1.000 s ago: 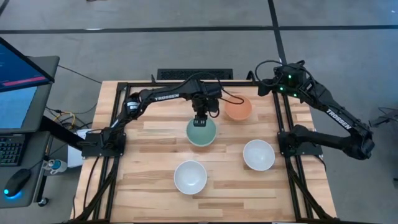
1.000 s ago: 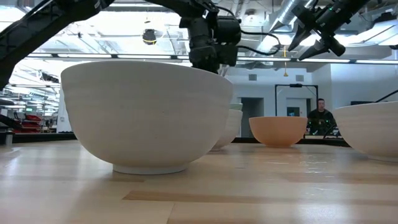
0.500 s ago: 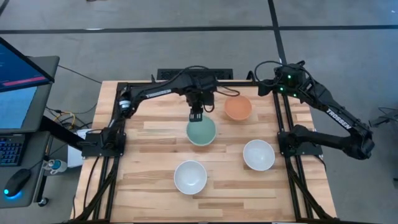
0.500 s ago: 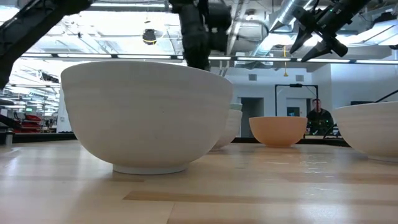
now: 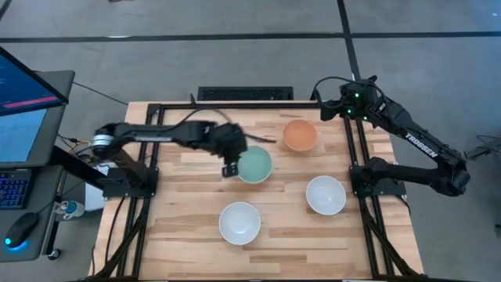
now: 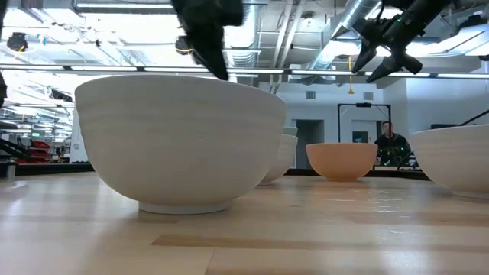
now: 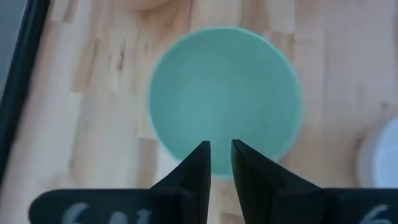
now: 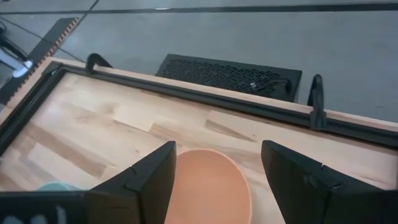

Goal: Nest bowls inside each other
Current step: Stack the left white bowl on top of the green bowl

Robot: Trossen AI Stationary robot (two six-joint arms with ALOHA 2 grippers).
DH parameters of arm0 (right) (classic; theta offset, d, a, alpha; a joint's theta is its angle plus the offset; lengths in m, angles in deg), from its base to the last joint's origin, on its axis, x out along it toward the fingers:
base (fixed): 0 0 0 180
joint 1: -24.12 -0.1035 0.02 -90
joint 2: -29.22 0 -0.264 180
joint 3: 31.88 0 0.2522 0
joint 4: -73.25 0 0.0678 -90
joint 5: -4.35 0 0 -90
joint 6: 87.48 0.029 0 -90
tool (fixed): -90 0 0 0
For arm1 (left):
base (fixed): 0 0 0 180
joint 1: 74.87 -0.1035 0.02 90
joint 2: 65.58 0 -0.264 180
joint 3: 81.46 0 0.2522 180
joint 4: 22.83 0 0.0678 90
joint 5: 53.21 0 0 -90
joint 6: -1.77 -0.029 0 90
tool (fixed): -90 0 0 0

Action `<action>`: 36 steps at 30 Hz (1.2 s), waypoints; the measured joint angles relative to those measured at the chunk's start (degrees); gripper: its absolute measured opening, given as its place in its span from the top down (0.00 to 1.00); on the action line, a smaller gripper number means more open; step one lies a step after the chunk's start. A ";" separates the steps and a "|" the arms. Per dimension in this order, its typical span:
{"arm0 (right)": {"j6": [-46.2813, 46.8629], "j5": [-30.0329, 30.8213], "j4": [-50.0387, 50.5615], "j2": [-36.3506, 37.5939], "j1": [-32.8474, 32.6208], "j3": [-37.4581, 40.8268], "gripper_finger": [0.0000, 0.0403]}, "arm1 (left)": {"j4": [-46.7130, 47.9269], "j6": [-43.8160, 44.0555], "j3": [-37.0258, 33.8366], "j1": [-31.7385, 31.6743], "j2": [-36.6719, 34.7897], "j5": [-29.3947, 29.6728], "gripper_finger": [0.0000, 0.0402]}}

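A mint green bowl (image 5: 254, 164) stands at the table's middle; in the low view its rim (image 6: 289, 131) shows above a white bowl's wall (image 6: 280, 162), in which it sits. An orange bowl (image 5: 300, 135) stands behind it to the right. Two more white bowls (image 5: 239, 222) (image 5: 326, 194) stand nearer. My left gripper (image 5: 228, 168) hovers just left of the mint bowl; the left wrist view shows its fingertips (image 7: 219, 146) a narrow gap apart and empty. My right gripper (image 8: 219, 146) is partly open, high over the far right, above the orange bowl (image 8: 208, 186).
A black frame (image 5: 235, 104) runs along the table's far edge and sides. A monitor and keyboard (image 5: 23, 102) stand off the table's left. Bare wood lies at the near left (image 5: 180, 219). A person (image 6: 393, 141) shows far off in the room.
My left gripper has left the mint bowl's far rim, risen, and swung toward the table's left and near side; it now hangs beside the bowl's left edge. The mint bowl has stayed in place. My right arm has shifted slightly toward the table's left.
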 joint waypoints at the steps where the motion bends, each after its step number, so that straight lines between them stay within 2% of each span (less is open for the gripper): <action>1: -0.07 -0.03 -0.23 -0.07 -0.48 0.00 0.35 | -1.45 1.47 -2.60 1.04 -1.83 0.32 0.86; 5: -0.07 0.00 -0.32 -0.51 -2.63 0.00 0.35 | -2.63 8.35 -8.58 6.08 -5.30 1.81 0.85; 10: 0.14 0.11 -0.27 -1.03 -4.95 0.02 0.35 | -0.76 14.83 -10.18 13.91 -5.28 3.90 0.80; 14: 0.48 2.97 -0.27 -1.01 -6.99 0.02 0.35 | -0.61 21.64 -10.77 19.24 -5.24 6.87 0.75; 20: -1.11 7.69 -0.27 -1.11 -10.63 0.02 0.35 | -0.76 30.30 -10.90 25.16 -4.17 5.89 0.66; 23: -1.33 9.17 0.02 -1.53 -12.85 0.06 0.35 | -2.45 33.99 -10.85 26.97 -3.35 5.93 0.60; 28: -1.44 13.67 0.56 -1.91 -16.52 0.10 0.35 | -2.93 34.42 -10.84 27.07 -0.10 5.93 0.50; 32: -1.42 14.11 1.40 -1.81 -18.12 0.04 0.35 | -1.94 34.52 -11.05 26.29 3.88 3.58 0.44; 36: -1.05 14.21 2.75 -1.75 -18.68 0.04 0.35 | -2.85 34.43 -10.45 26.42 5.23 4.24 0.39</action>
